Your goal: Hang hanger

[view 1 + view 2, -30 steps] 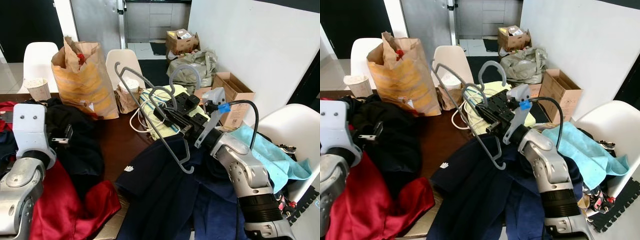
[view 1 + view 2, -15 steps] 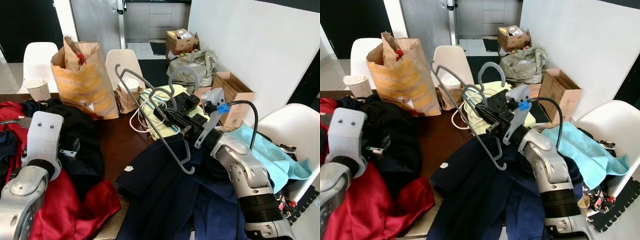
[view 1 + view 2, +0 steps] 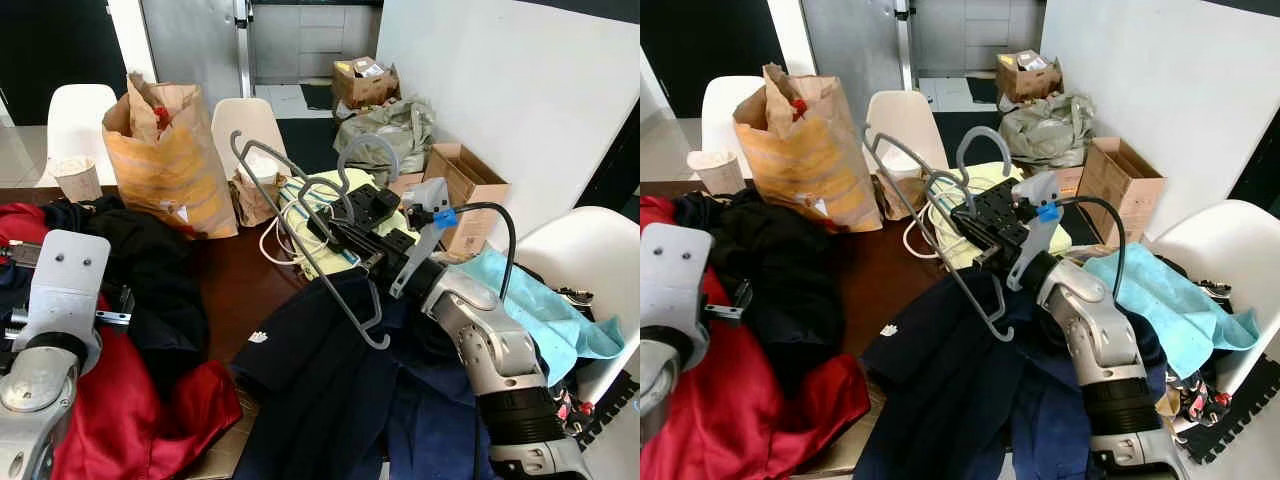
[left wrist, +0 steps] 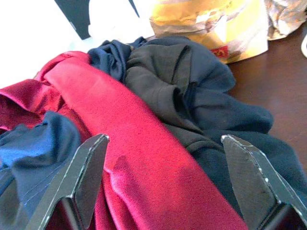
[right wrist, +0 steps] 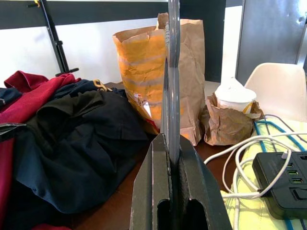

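Dark wood surface (image 3: 240, 290) lies under heaps of clothing, with white chairs (image 3: 245, 120) and a brown paper bag (image 3: 165, 160) behind it. Near the middle, the right gripper (image 3: 345, 235) has its fingers clamped on a grey hanger (image 3: 300, 225), held up tilted above a navy garment (image 3: 330, 380) (a second grey hook shows just beside it). Near the left edge, the left gripper (image 4: 163, 187) hovers over a red garment (image 4: 144, 163) beside a black garment (image 4: 192, 96), its 2 fingers (image 4: 84, 177) spread apart and holding nothing.
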Motion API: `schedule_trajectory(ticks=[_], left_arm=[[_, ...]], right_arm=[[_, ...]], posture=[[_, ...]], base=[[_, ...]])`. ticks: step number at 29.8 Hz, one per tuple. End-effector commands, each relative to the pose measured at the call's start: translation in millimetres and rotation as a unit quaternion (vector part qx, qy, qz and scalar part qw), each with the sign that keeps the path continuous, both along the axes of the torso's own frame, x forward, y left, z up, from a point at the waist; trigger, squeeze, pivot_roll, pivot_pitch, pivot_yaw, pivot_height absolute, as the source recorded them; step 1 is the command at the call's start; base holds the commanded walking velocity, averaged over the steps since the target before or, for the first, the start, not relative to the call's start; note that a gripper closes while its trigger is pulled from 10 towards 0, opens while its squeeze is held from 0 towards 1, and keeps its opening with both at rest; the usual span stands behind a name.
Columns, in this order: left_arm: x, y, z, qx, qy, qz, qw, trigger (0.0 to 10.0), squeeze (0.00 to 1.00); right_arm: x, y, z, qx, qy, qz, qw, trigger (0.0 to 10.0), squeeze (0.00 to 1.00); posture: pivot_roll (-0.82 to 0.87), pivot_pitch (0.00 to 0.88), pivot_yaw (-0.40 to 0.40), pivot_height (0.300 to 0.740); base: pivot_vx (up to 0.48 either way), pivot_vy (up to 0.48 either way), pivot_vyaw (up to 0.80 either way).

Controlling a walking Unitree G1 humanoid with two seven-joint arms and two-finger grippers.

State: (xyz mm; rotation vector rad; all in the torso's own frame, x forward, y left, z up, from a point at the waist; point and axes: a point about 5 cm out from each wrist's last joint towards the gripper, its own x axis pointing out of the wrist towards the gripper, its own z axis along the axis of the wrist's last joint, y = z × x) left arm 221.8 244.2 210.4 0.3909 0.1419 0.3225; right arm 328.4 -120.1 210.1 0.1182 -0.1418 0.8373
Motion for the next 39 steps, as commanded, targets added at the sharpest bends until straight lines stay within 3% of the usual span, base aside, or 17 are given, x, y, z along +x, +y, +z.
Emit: schedule_trajectory(ticks=[1,2,3,4,12,20,24,25,27,28,30,33,35,36,37,38,39], left_arm=[[-2.6,4.0,-2.5,0.000,0.006,0.018,1.000,9.5,0.00],[-3.1,4.9,-5.4,-0.006,0.010,0.022,1.000,4.3,0.00],[-3.1,4.9,-5.4,-0.006,0.010,0.022,1.000,4.3,0.00],[-3.7,5.9,-8.7,-0.009,0.015,0.025,1.000,0.0,0.00],[-5.0,8.6,-25.2,-0.017,0.042,0.037,0.998,0.0,0.00],[-2.6,15.0,-18.3,-0.012,0.026,0.041,0.999,0.0,0.00],[1.9,30.9,25.0,-0.003,-0.066,0.050,0.997,0.0,0.00],[1.9,30.9,25.0,-0.003,-0.066,0.050,0.997,0.0,0.00],[0.7,41.5,54.4,0.004,-0.123,0.062,0.990,0.0,0.00],[0.7,41.5,54.4,0.004,-0.123,0.062,0.990,0.0,0.00],[-7.6,62.5,99.6,0.043,-0.195,0.088,0.976,0.0,0.00],[-12.4,70.4,115.8,0.059,-0.219,0.100,0.969,0.0,0.00],[-20.0,81.2,136.3,0.080,-0.247,0.117,0.959,0.0,0.00],[-29.2,91.8,156.9,0.099,-0.273,0.135,0.947,0.0,0.00],[-29.2,91.8,156.9,0.099,-0.273,0.135,0.947,0.0,0.00],[-49.0,113.0,191.6,0.135,-0.312,0.171,0.925,0.0,0.00],[-58.0,121.9,204.8,0.150,-0.325,0.186,0.915,0.0,0.00]], right_arm=[[1.2,-0.4,-1.4,-0.009,-0.001,-0.001,1.000,10.0,0.00],[1.2,-0.2,-1.4,-0.009,-0.002,-0.001,1.000,10.0,0.00],[1.2,-0.2,-1.4,-0.009,-0.002,-0.001,1.000,10.0,0.00],[1.2,-0.3,-1.1,-0.010,-0.002,-0.001,1.000,10.0,0.00],[0.8,-1.8,-0.9,-0.011,-0.003,-0.005,1.000,10.0,0.00],[0.8,-1.8,-1.4,-0.011,-0.003,-0.005,1.000,10.0,0.00],[1.3,-1.5,-2.0,-0.011,-0.003,-0.006,1.000,10.0,0.00],[1.3,-1.5,-2.0,-0.011,-0.003,-0.006,1.000,10.0,0.00],[1.5,-1.3,-2.2,-0.010,-0.003,-0.006,1.000,10.0,0.00],[1.5,-1.3,-2.2,-0.010,-0.003,-0.006,1.000,10.0,0.00],[1.9,-0.1,-2.7,-0.010,-0.002,-0.005,1.000,10.0,0.00],[2.2,0.6,-2.8,-0.010,-0.002,-0.005,1.000,10.0,0.00],[2.5,1.5,-2.6,-0.009,-0.002,-0.004,1.000,10.0,0.00],[2.9,2.2,-2.4,-0.008,-0.003,-0.003,1.000,10.0,0.00],[2.9,2.2,-2.4,-0.008,-0.003,-0.003,1.000,10.0,0.00],[3.7,3.7,-2.3,-0.007,-0.003,0.000,1.000,10.0,0.00],[4.0,4.4,-2.4,-0.007,-0.003,0.001,1.000,10.0,0.00]], posture=[[0.05,0.000,-0.028,0.740],[0.05,0.000,-0.028,0.740],[0.05,0.000,-0.028,0.740],[0.04,0.000,-0.026,0.740],[0.04,0.000,-0.022,0.740],[0.04,0.000,-0.024,0.740],[0.04,0.000,-0.025,0.740],[0.04,0.000,-0.025,0.740],[0.04,0.000,-0.026,0.740],[0.04,0.000,-0.026,0.740],[0.05,0.000,-0.030,0.740],[0.05,0.000,-0.032,0.740],[0.06,0.000,-0.035,0.740],[0.06,0.000,-0.043,0.740],[0.06,0.000,-0.043,0.740],[0.07,0.000,-0.054,0.740],[0.07,0.000,-0.054,0.740]], base=[[0.000,0.000,0.00],[0.000,0.000,0.00],[0.000,0.000,0.00],[0.000,0.000,0.00],[0.000,0.000,0.00],[0.000,0.000,0.00],[0.000,0.000,0.00],[0.000,0.000,0.00],[0.000,0.000,0.00],[0.000,0.000,0.00],[0.000,0.000,0.00],[0.000,0.000,0.00],[0.000,0.000,0.00],[0.000,0.000,0.00],[0.000,0.000,0.00],[0.000,0.000,0.00],[0.000,0.000,0.00]])
